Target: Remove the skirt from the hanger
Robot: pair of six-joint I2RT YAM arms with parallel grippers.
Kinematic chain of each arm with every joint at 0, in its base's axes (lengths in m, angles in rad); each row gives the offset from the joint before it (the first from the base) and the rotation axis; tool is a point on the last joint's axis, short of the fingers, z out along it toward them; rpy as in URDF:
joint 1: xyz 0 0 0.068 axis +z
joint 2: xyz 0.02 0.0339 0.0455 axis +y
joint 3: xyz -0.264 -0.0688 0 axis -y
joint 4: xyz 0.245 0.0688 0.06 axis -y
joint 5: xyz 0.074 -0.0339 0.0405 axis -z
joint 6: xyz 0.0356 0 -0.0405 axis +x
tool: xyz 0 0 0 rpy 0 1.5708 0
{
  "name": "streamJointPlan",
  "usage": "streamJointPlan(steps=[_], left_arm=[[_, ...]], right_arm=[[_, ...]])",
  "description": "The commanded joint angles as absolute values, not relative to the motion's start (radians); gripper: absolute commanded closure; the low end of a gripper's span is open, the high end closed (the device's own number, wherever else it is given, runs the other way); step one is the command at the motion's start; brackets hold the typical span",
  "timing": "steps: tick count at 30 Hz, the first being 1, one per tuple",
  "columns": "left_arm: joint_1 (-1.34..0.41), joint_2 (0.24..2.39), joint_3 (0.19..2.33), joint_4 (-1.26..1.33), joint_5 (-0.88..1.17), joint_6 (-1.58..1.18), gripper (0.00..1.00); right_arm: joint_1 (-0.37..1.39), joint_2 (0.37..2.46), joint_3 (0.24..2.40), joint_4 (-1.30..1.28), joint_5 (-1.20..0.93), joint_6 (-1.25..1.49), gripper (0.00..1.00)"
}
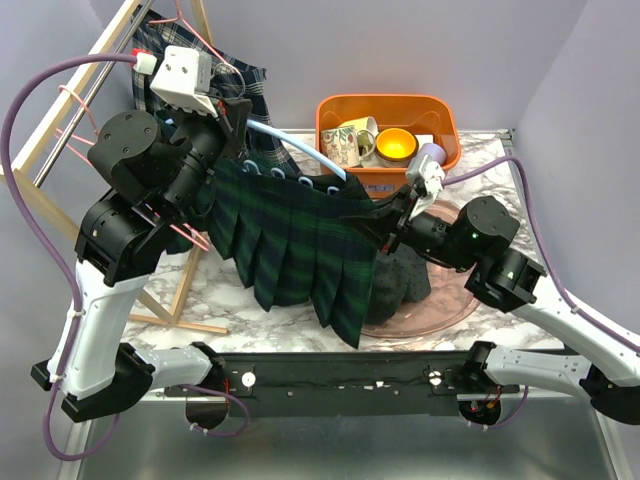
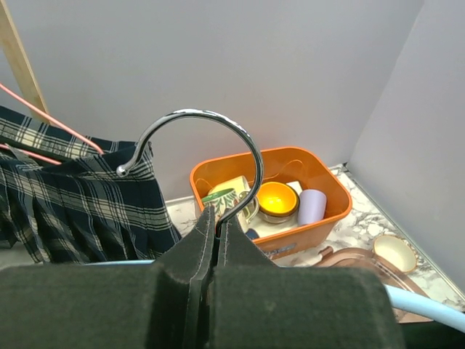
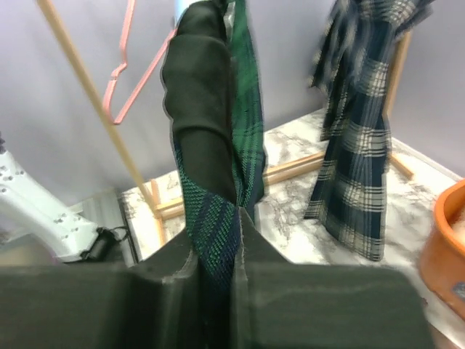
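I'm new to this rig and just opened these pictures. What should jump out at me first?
A dark green tartan pleated skirt hangs mid-table between both arms. The left gripper is shut on the chrome hanger hook, while the right gripper pinches the skirt's fabric. Behind, an orange plastic bin holds mugs, and a navy-and-white plaid skirt hangs on the wooden rack at the left.

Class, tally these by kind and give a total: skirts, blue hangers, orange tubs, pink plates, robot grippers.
Skirts: 2 (dark green tartan pleated skirt; navy and white checked skirt)
Light blue plastic hanger: 1
Orange plastic tub: 1
Pink glass plate: 1
Grippers: 2 (left gripper; right gripper)
Total: 7
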State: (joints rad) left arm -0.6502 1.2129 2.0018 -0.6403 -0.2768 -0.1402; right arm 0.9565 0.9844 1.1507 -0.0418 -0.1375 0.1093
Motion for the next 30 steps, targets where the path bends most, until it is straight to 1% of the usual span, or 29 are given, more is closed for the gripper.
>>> streamJointPlan(steps=[1,7,10,11,12,13,14,15,16,19,23,26,27,29,30], left_arm=[[-0.653,1.190,2.103,-0.532,-0.330,-0.088,1.00],[-0.653,1.229,2.195,-0.575,-0.463,-0.023,1.00],[-0.653,1.227,2.183,-0.568,-0.482,-0.029,1.00],[-0.653,1.227,2.184,-0.568,-0.480,-0.038,1.00],[-0.655,1.227,2.189,-0.565,-0.479,-0.043,1.00],[-0.653,1.229,2.192,-0.566,-0.477,-0.048,1.00],[-0.653,1.232,2.197,-0.565,-0.471,-0.051,1.00],[-0.653,1.232,2.200,-0.558,-0.466,-0.055,1.00],[-0.655,1.233,2.201,-0.558,-0.460,-0.057,1.00],[-0.653,1.243,2.215,-0.568,-0.445,-0.063,1.00],[-0.653,1.258,2.230,-0.580,-0.456,-0.049,1.00],[-0.653,1.262,2.241,-0.584,-0.520,-0.006,1.00],[-0.653,1.266,2.249,-0.594,-0.567,-0.006,1.00],[-0.655,1.281,2.292,-0.610,-0.609,0.031,1.00],[-0.655,1.284,2.308,-0.626,-0.627,0.032,1.00]], right_arm=[[0.962,0.974,1.143,-0.093,-0.006,0.138,0.99],[0.960,0.918,1.141,-0.127,0.141,0.143,0.99],[0.962,0.896,1.124,-0.130,0.138,0.134,0.73],[0.962,0.890,1.121,-0.133,0.114,0.127,0.68],[0.959,0.893,1.121,-0.136,0.050,0.126,0.68],[0.960,0.899,1.121,-0.143,0.013,0.123,0.71],[0.960,0.913,1.115,-0.140,-0.033,0.120,0.83],[0.960,0.920,1.108,-0.132,-0.093,0.120,0.86],[0.960,0.925,1.100,-0.106,-0.103,0.117,0.88],[0.959,0.939,1.094,-0.109,-0.054,0.124,0.99],[0.959,0.904,1.094,-0.117,0.024,0.147,0.99],[0.960,0.850,1.089,-0.127,0.176,0.204,0.99],[0.959,0.839,1.091,-0.136,0.264,0.213,0.99],[0.960,0.813,1.075,-0.140,0.337,0.212,0.99],[0.960,0.808,1.063,-0.130,0.407,0.207,0.99]])
